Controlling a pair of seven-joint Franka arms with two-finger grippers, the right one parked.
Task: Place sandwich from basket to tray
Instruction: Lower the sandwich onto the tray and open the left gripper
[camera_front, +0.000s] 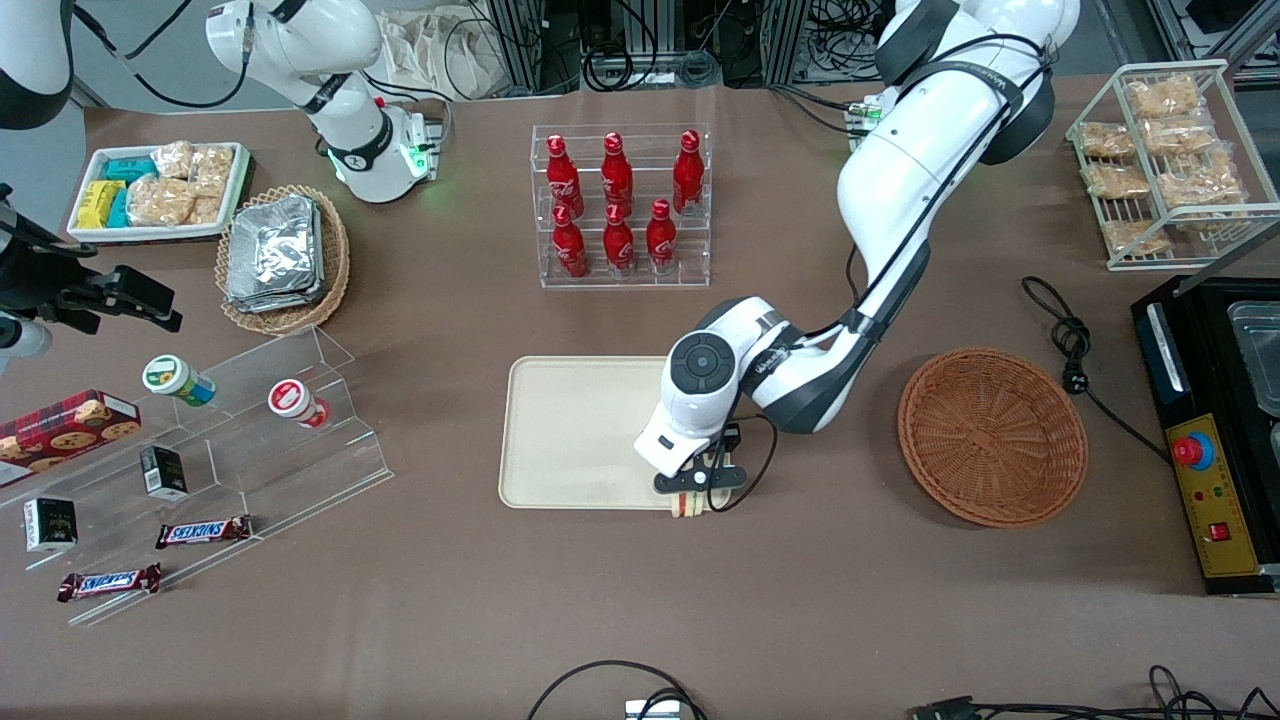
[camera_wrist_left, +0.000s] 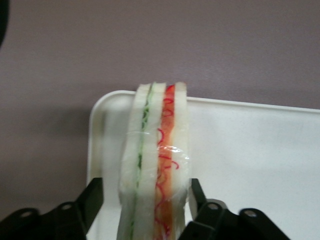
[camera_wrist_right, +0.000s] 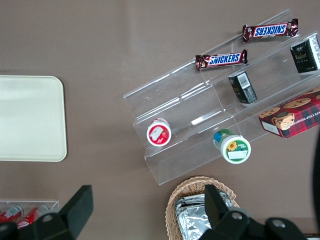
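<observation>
The sandwich (camera_wrist_left: 155, 165), white bread with a green and a red-orange layer under clear film, stands on edge between the fingers of my left gripper (camera_wrist_left: 146, 200). One finger (camera_wrist_left: 197, 200) touches it, and a strip of tray shows between it and the other finger (camera_wrist_left: 92, 200), so the gripper is open around it. In the front view the gripper (camera_front: 700, 487) and sandwich (camera_front: 689, 506) are at the cream tray's (camera_front: 575, 430) corner nearest the front camera, on the working arm's side. The reddish-brown basket (camera_front: 992, 437) lies empty toward the working arm's end.
A clear rack of red bottles (camera_front: 620, 205) stands farther from the front camera than the tray. Acrylic steps with snacks (camera_front: 200, 470) and a tan basket of foil packets (camera_front: 283, 258) lie toward the parked arm's end. A wire rack (camera_front: 1165, 160) and black machine (camera_front: 1215, 430) flank the basket.
</observation>
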